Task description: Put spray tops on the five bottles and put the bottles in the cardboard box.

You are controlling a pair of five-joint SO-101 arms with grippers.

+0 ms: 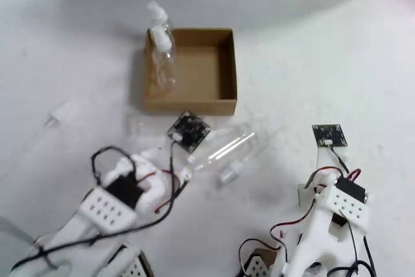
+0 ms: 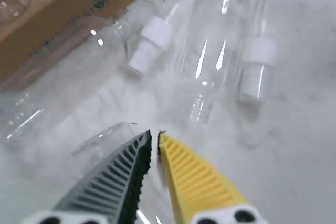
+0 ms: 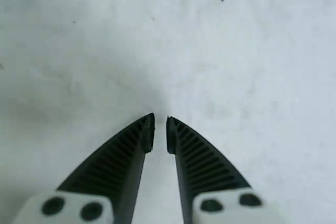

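- We see two bottles [image 1: 161, 53] already wearing their white spray tops. They are in the cardboard box [image 1: 188, 104], against the wall at the box's 9 o'clock side.
- More clear bottles lie on their sides on the white table [image 1: 311, 50], at about 5 o'clock from the box. The plainest of them [image 1: 232, 145] is near the box's front wall.
- In the left wrist view we count at least two of these lying bottles, with loose white spray tops beside them. The box wall [image 2: 63, 9] is just beyond them.
- A loose spray top [image 1: 58, 115] rests at 8 o'clock from the box, well apart from it.
- The left gripper [image 2: 154, 139] hovers over the lying bottles. Its grey and yellow fingers are pressed nearly together and pinch nothing.
- The left arm [image 1: 123, 189] sits at 7 o'clock from the box.
- The right gripper [image 3: 160, 129] has its black fingers drawn together over bare table.
- The right arm [image 1: 337, 202] sits at 4 o'clock from the box.
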